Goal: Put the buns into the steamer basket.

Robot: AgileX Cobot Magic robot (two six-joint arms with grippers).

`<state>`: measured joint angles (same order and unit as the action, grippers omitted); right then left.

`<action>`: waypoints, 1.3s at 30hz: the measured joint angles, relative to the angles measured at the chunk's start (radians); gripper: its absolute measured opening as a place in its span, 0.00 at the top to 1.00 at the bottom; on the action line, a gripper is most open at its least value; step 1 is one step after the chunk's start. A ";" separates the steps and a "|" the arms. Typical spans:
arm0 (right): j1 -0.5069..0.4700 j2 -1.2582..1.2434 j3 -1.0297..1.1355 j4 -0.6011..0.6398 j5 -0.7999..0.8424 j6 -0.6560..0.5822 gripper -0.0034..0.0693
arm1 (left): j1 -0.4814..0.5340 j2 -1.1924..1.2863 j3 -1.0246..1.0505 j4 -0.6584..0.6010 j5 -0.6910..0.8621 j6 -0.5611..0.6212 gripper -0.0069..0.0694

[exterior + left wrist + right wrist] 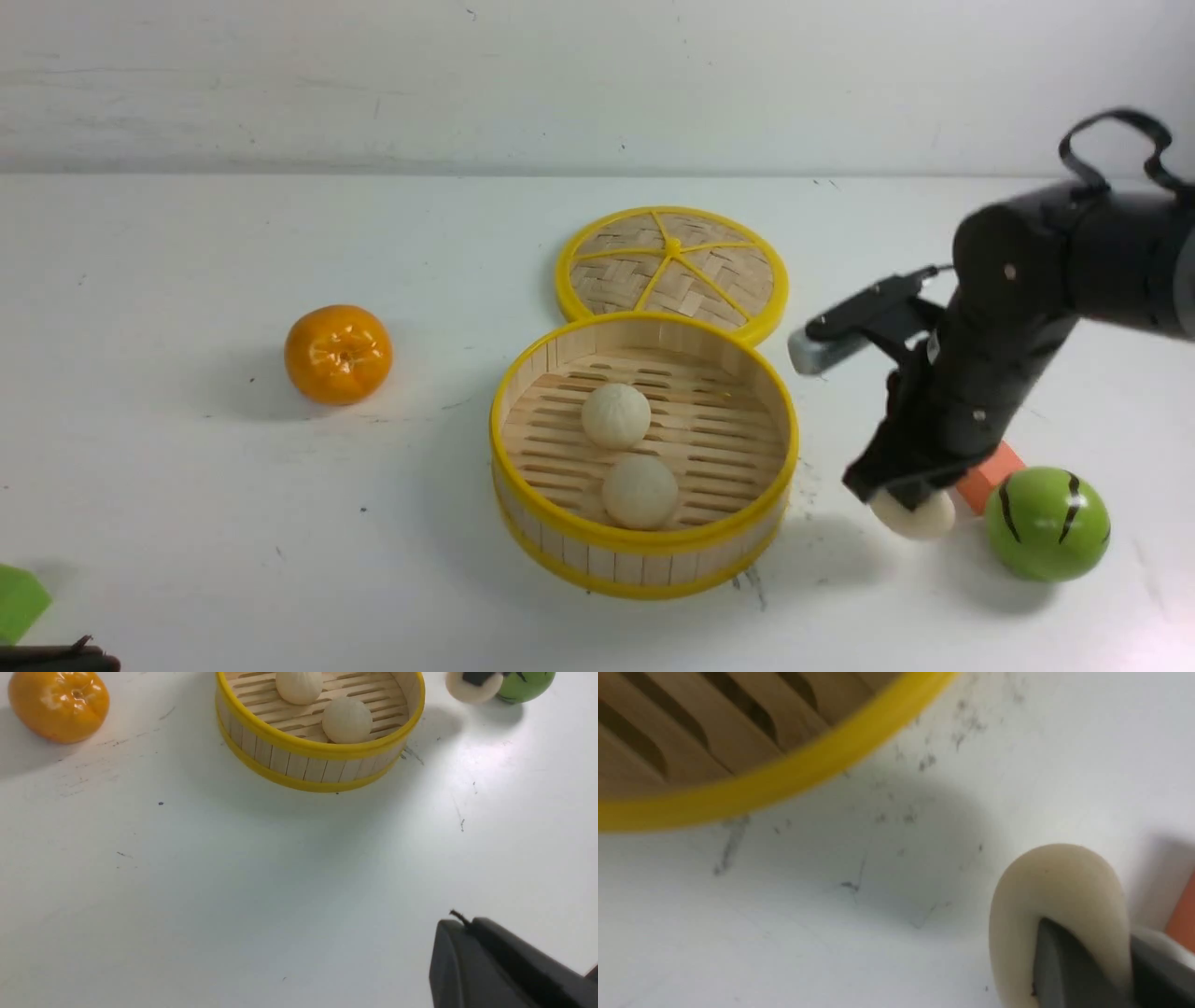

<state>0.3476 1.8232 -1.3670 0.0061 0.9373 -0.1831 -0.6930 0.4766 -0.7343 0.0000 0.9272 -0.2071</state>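
The steamer basket (644, 546) stands mid-table, with two cream-white buns inside it, one (615, 415) behind the other (639, 491). They also show in the left wrist view (299, 686) (346, 720). My right gripper (910, 499) is shut on the third bun (920, 518), squeezing it (1057, 891) low over the table, to the right of the basket and beside the green striped ball (1047, 524). My left gripper (460, 926) is shut and empty near the table's front left edge, far from the basket.
The woven yellow-rimmed lid (672, 271) lies behind the basket. An orange fruit (338, 354) sits to the left. An orange block (990, 476) lies behind the held bun. A green block (19, 602) is at the front left corner.
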 joint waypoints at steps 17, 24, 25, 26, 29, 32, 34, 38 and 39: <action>0.139 0.210 -0.307 0.071 -0.066 0.000 0.75 | 0.000 0.000 0.000 0.000 -0.002 0.000 0.89; 0.139 0.264 -0.324 0.066 -0.077 0.000 0.32 | 0.000 0.000 0.000 0.000 -0.002 0.000 0.89; 0.139 0.263 -0.339 0.066 -0.059 0.000 0.26 | 0.000 0.000 0.000 0.000 -0.002 0.000 0.89; 0.139 0.262 -0.354 0.065 -0.042 0.000 0.22 | 0.000 0.000 0.000 0.000 -0.002 0.000 0.89; 0.139 0.225 -0.438 0.062 0.128 0.000 0.14 | 0.000 0.000 0.000 0.000 -0.002 0.000 0.88; 0.139 0.161 -0.500 0.062 0.243 0.000 0.18 | 0.000 0.000 0.000 0.000 -0.002 0.000 0.88; 0.139 0.100 -0.523 0.062 0.274 0.000 0.25 | 0.000 0.000 0.000 0.000 -0.002 0.000 0.88; 0.139 -0.040 -0.504 0.065 0.291 0.001 0.44 | 0.000 0.000 0.000 0.000 -0.002 0.000 0.88; 0.140 -0.119 -0.471 0.073 0.298 0.001 0.54 | 0.000 0.000 0.000 0.000 -0.002 0.000 0.87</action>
<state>0.4878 1.7044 -1.8383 0.0788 1.2351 -0.1818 -0.6930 0.4766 -0.7343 0.0000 0.9251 -0.2071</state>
